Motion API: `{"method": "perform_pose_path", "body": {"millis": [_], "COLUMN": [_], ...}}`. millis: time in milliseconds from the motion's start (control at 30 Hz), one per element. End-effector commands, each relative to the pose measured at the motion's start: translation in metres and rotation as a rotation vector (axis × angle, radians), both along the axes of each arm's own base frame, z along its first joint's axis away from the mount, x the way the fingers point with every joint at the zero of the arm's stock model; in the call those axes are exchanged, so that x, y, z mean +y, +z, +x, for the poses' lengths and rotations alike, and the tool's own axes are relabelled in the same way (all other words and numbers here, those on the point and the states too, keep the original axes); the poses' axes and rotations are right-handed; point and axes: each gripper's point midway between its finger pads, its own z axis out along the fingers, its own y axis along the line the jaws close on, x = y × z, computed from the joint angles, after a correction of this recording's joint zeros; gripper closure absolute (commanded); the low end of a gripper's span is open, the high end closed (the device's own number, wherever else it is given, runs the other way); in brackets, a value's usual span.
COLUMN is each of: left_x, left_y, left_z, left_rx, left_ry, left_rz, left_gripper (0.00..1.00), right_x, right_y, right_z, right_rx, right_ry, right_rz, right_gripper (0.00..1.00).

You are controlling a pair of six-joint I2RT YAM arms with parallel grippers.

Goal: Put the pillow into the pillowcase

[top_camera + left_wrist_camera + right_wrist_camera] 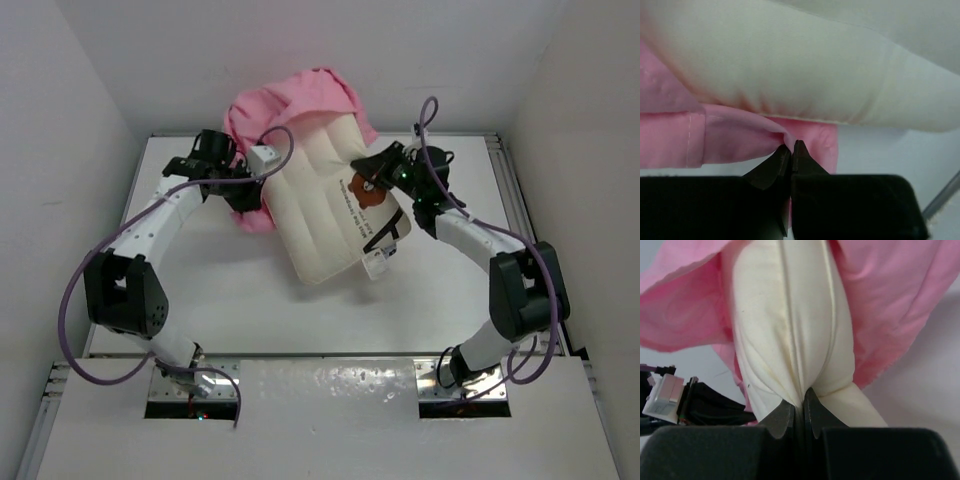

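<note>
Pinching the matte pink cloth pillowcase (298,96) in our left gripper (791,146), the plump cream pillow (315,215) in our right gripper (800,407), we risk a push tugging the cloth loose.

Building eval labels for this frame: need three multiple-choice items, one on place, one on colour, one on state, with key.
1. Which end of the pillow is inside the pillowcase?
A. the near end
B. the far end
C. neither end

2. What colour is the pillowcase?
A. pink
B. blue
C. grey

3. What is the left end effector doing?
A. open, holding nothing
B. shut on the pillow
C. shut on the pillowcase

Key:
1 B: the top view shows pink cloth covering only the pillow's far end.
2 A: it is pink in all three views.
3 C: the left wrist view shows it pinching a pink fold just below the pillow.
</note>
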Motion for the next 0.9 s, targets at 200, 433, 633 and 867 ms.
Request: {"method": "perform_pose_path", "body": {"millis": [200, 433, 633, 867], "left_x": [-0.018, 0.019, 0.008, -0.044], "left_y": [-0.069, -0.110, -0.084, 0.025], "left_z": [-0.122, -0.152, -0.145, -0.034], "left_rx": [0.249, 0.260, 0.265, -0.041], "left_ry": [-0.442, -0.522, -0.528, -0.292], "left_rz": [0.162, 0.427, 0.392, 0.054], "left_gripper": [1.00, 0.95, 0.44, 0.24], "right_x": [0.022, 0.022, 0.035, 0.053], "right_y": [-0.044, -0.088, -0.107, -0.117], "right_z": [0.004, -0.004, -0.011, -0.040], "right_rx": [0.104, 0.203, 0.225, 0.201], "right_ry": [-0.104, -0.107, -0.005, 0.198], "right_rz": [0.026, -0.022, -0.080, -0.197], "right_gripper": [1.00, 1.00, 1.00, 1.00]}}
